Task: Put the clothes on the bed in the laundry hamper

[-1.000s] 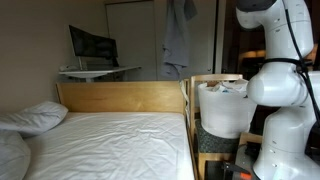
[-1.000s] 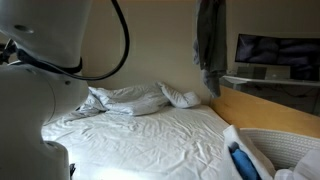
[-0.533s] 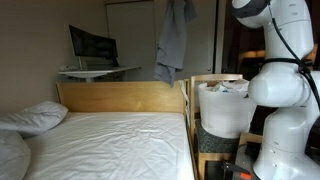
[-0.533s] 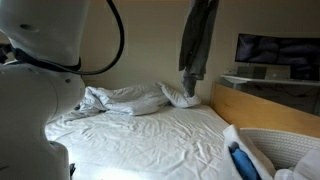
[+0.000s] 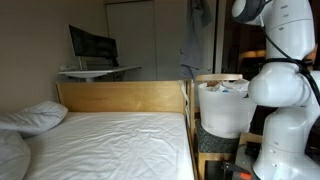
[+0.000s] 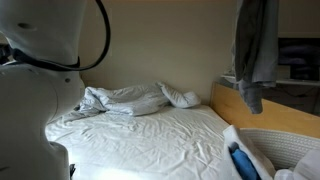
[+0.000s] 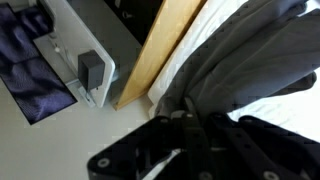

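A pale-walled bedroom, with a monitor [image 5: 92, 45] on a desk at the back, holds the bed [image 5: 110, 145]. Its white sheet runs up to a wooden headboard [image 5: 120, 96]. The white robot arm [image 5: 280, 80] fills the 3 o'clock side of that exterior view. The hamper [image 5: 222, 112] stands upright just past the bed's corner, on the arm's 9 o'clock side, its mouth facing up and white cloth in it.

Pillows [image 6: 140, 98] and a crumpled white duvet [image 6: 95, 101] lie together at the far end of the sheet, well apart from the hamper.

A grey garment [image 5: 196, 45] hangs in the air with its long axis vertical. Its top is at 12 o'clock, cut off by the frame edge, and its loose end points to 6 o'clock. It hangs over the end of the headboard, at 11 o'clock from the hamper. Whether its lower end touches the wood cannot be told.

In the wrist view the gripper [image 7: 187, 120] is clamped tight on the grey fabric, which spreads away toward 2 o'clock.
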`<act>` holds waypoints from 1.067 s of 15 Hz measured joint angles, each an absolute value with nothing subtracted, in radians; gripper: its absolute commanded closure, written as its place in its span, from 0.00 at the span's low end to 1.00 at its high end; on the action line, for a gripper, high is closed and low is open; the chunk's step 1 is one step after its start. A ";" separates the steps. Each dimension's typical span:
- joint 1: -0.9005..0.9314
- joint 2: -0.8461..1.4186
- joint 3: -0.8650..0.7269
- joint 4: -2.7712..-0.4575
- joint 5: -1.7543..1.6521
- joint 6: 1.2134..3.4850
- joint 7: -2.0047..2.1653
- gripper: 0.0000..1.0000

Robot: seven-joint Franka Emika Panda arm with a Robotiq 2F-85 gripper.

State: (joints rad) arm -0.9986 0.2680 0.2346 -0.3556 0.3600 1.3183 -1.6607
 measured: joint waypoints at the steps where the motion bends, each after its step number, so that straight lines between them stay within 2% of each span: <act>1: -1.006 0.268 0.192 -0.355 0.360 1.328 -1.680 0.96; 8: -1.103 0.265 0.009 -0.355 0.360 1.395 -1.732 0.96; 15: -1.196 0.266 -0.046 -0.355 0.358 1.365 -1.734 0.96; 16: -1.210 0.268 -0.048 -0.355 0.358 1.341 -1.734 0.93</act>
